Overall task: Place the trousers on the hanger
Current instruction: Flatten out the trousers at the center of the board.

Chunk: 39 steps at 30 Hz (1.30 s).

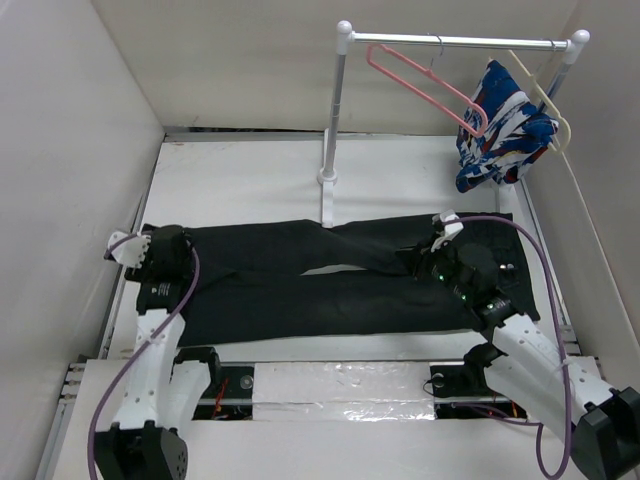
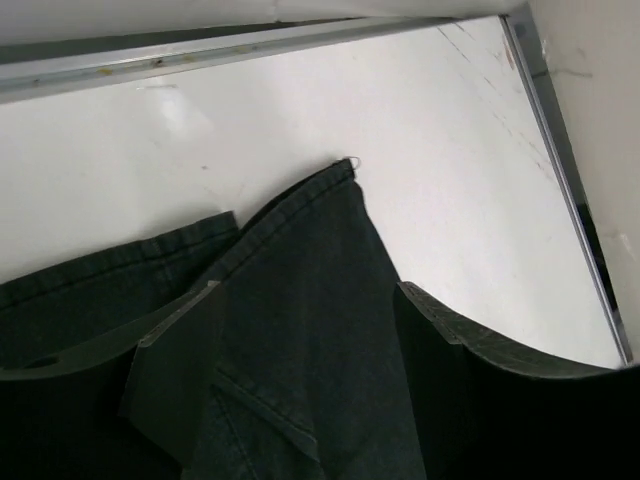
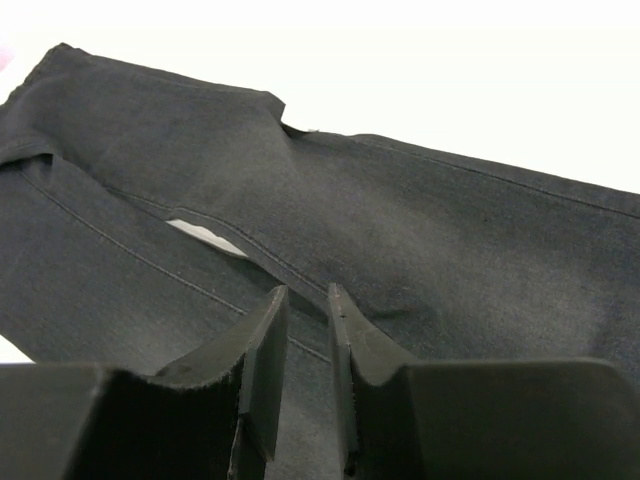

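You see the trousers flat along the near edge of the desk, the hanger above the far right corner. The left gripper is wide open and empty, the right gripper almost closed, both over cloth.

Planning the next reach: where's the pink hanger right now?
Top view, far right: the pink hanger hangs on the rail, left of the patterned garment.

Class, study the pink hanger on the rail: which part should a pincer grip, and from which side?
Grip the pink hanger midway along its long bar, from the near, open side. It hangs free from the rail there, while the patterned garment crowds its right end.
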Available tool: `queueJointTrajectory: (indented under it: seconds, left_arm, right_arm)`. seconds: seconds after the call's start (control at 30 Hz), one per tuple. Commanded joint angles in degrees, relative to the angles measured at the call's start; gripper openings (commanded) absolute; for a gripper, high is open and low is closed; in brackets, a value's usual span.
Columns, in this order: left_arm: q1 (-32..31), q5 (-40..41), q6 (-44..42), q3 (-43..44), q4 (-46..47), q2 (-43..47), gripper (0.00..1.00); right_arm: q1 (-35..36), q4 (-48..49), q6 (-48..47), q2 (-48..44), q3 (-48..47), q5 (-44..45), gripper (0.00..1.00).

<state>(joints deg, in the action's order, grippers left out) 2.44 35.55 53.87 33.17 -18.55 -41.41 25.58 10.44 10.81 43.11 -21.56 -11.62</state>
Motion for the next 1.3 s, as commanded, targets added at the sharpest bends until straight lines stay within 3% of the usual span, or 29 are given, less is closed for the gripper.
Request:
queueJointTrajectory:
  seconds: [0.0, 0.07, 0.13, 0.2, 0.5, 0.77, 0.97, 1.07, 1.27]
  left_arm:
    - [0.2, -3.72, -5.69, 6.02, 3.61, -7.94, 0.64]
    - [0.2, -6.0, -7.19, 9.09, 5.25, -12.79, 0.63]
    - [0.2, -9.97, -9.13, 11.38, 5.45, -20.88, 0.64]
    - [0.2, -11.98, -10.09, 14.63, 5.97, -28.96, 0.64]
    - [0.73, -8.84, -14.66, 27.56, 3.43, -50.41, 0.66]
    - [1.25, -4.61, -19.14, 35.2, 0.79, -60.19, 0.67]
    - [1.25, -3.82, -21.87, 38.29, -0.61, -66.87, 0.61]
    - [1.25, -3.3, -22.4, 38.9, -0.53, -69.33, 0.54]
    - [1.25, -3.12, -22.67, 40.22, -0.7, -72.67, 0.28]
  right_arm:
    - [0.08, 1.69, -1.05, 0.04, -0.41, -0.34, 0.26]
    - [0.08, 2.22, -0.97, 0.39, -0.32, -0.25, 0.23]
    - [0.08, 2.4, -0.96, 1.09, -0.41, -0.77, 0.05]
    - [0.08, 2.22, -1.23, 1.36, -0.59, -1.04, 0.0]
    - [0.08, 2.48, -1.4, 1.62, -0.41, -0.95, 0.1]
    - [0.08, 3.01, -1.67, 2.59, -0.59, -1.22, 0.12]
    - [0.08, 2.57, -1.93, 3.29, -1.03, -1.83, 0.12]
    - [0.08, 2.75, -1.93, 3.21, -0.94, -1.83, 0.12]
    - [0.6, 3.89, -1.58, 3.12, -0.5, -2.44, 0.12]
